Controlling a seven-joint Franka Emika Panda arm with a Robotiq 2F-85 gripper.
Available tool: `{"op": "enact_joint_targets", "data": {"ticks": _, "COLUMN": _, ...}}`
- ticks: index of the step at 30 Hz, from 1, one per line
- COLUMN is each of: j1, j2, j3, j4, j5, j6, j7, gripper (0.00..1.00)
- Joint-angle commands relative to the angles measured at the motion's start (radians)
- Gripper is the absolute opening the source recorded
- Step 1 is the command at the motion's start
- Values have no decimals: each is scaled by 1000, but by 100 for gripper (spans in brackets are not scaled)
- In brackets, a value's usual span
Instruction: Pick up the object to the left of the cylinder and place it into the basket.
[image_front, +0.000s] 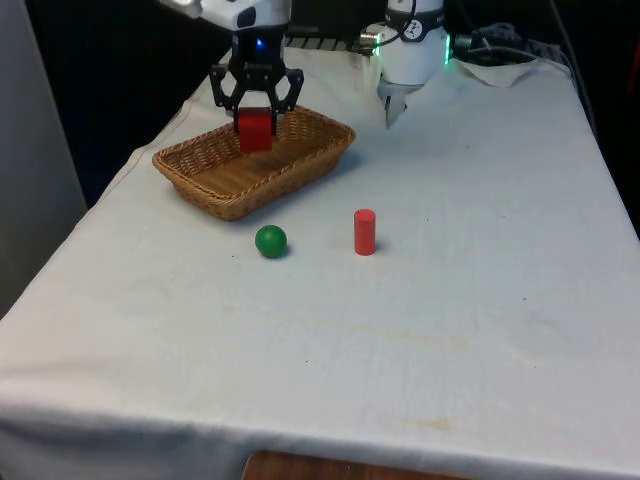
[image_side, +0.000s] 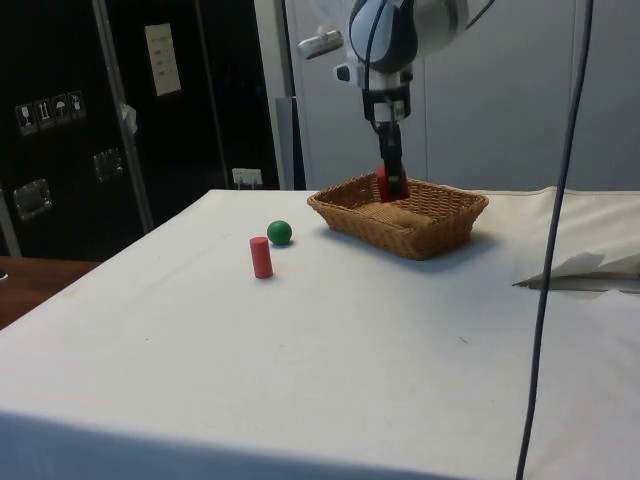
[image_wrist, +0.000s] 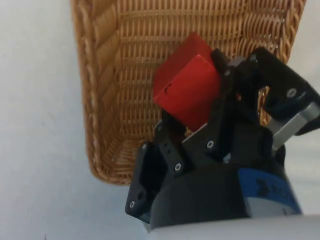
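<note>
End effector (image_front: 255, 118): clamped on red cube (image_front: 255, 130), upper left of frame, over wicker basket (image_front: 330, 152). Green ball (image_front: 270, 241), red cylinder (image_front: 365, 232): mid-frame, on desk (image_front: 450, 300).

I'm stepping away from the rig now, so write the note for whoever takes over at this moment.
Gripper: shut on the red block, hanging above the wicker basket, inside its rim as seen in the side view.
On the cloth: green ball, and beside it, towards the front view's right, the upright red cylinder; neither touches the other or the basket.
Done: block picked up and carried over the basket.
Left: open the fingers so the block drops in, then lift away.
</note>
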Motion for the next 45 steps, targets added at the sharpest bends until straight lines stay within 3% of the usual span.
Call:
{"op": "enact_joint_targets", "data": {"ticks": 1, "j1": -17, "j2": 2, "j3": 16, "j4": -6, "j5": 26, "j6": 18, "j7": -29, "gripper": 3}}
{"op": "enact_joint_targets", "data": {"ticks": 2, "j1": -2, "j2": 9, "j3": 0, "j4": 0, "j5": 14, "j6": 3, "j7": -13, "gripper": 3}}
{"op": "enact_joint_targets", "data": {"ticks": 3, "j1": -19, "j2": 10, "j3": 17, "j4": -6, "j5": 39, "j6": 21, "j7": -41, "gripper": 3}}
{"op": "enact_joint_targets", "data": {"ticks": 8, "j1": -27, "j2": 58, "j3": 24, "j4": 0, "j5": 133, "j6": 49, "j7": -113, "gripper": 3}}
{"op": "enact_joint_targets", "data": {"ticks": 9, "j1": -27, "j2": 65, "j3": 25, "j4": 1, "j5": 150, "j6": 52, "j7": -124, "gripper": 3}}
{"op": "enact_joint_targets", "data": {"ticks": 10, "j1": -9, "j2": 80, "j3": 4, "j4": 5, "j5": 141, "j6": 40, "j7": -113, "gripper": 3}}
{"op": "enact_joint_targets", "data": {"ticks": 11, "j1": -27, "j2": 71, "j3": 26, "j4": 3, "j5": 166, "j6": 55, "j7": -135, "gripper": 3}}
{"op": "enact_joint_targets", "data": {"ticks": 18, "j1": -26, "j2": 113, "j3": 34, "j4": 16, "j5": 293, "j6": 63, "j7": -222, "gripper": 3}}
{"op": "enact_joint_targets", "data": {"ticks": 19, "j1": -9, "j2": 129, "j3": 14, "j4": 18, "j5": 287, "j6": 47, "j7": -213, "gripper": 3}}
{"op": "enact_joint_targets", "data": {"ticks": 20, "j1": -27, "j2": 122, "j3": 37, "j4": 18, "j5": 322, "j6": 65, "j7": -243, "gripper": 3}}
{"op": "enact_joint_targets", "data": {"ticks": 22, "j1": -28, "j2": 126, "j3": 38, "j4": 19, "j5": 336, "j6": 65, "j7": -254, "gripper": 3}}
{"op": "enact_joint_targets", "data": {"ticks": 27, "j1": -24, "j2": 152, "j3": 43, "j4": 26, "j5": 420, "j6": 62, "j7": -309, "gripper": 3}}
{"op": "enact_joint_targets", "data": {"ticks": 28, "j1": -9, "j2": 164, "j3": 23, "j4": 27, "j5": 404, "j6": 47, "j7": -295, "gripper": 3}}
{"op": "enact_joint_targets", "data": {"ticks": 29, "j1": -22, "j2": 160, "j3": 43, "j4": 28, "j5": 443, "j6": 60, "j7": -325, "gripper": 3}}
{"op": "enact_joint_targets", "data": {"ticks": 33, "j1": -13, "j2": 171, "j3": 38, "j4": 29, "j5": 457, "j6": 57, "j7": -330, "gripper": 3}}
{"op": "enact_joint_targets", "data": {"ticks": 34, "j1": -11, "j2": 172, "j3": 37, "j4": 28, "j5": 455, "j6": 57, "j7": -328, "gripper": 5}}
{"op": "enact_joint_targets", "data": {"ticks": 36, "j1": -7, "j2": 175, "j3": 30, "j4": 29, "j5": 448, "j6": 47, "j7": -322, "gripper": 19}}
{"op": "enact_joint_targets", "data": {"ticks": 37, "j1": -9, "j2": 173, "j3": 35, "j4": 28, "j5": 454, "j6": 56, "j7": -326, "gripper": 19}}
{"op": "enact_joint_targets", "data": {"ticks": 41, "j1": -6, "j2": 174, "j3": 33, "j4": 27, "j5": 452, "j6": 56, "j7": -324, "gripper": 62}}
{"op": "enact_joint_targets", "data": {"ticks": 42, "j1": -5, "j2": 174, "j3": 33, "j4": 27, "j5": 452, "j6": 56, "j7": -323, "gripper": 82}}
{"op": "enact_joint_targets", "data": {"ticks": 44, "j1": -5, "j2": 175, "j3": 30, "j4": 29, "j5": 448, "j6": 47, "j7": -321, "gripper": 98}}
{"op": "enact_joint_targets", "data": {"ticks": 45, "j1": -5, "j2": 175, "j3": 32, "j4": 27, "j5": 451, "j6": 56, "j7": -322, "gripper": 98}}
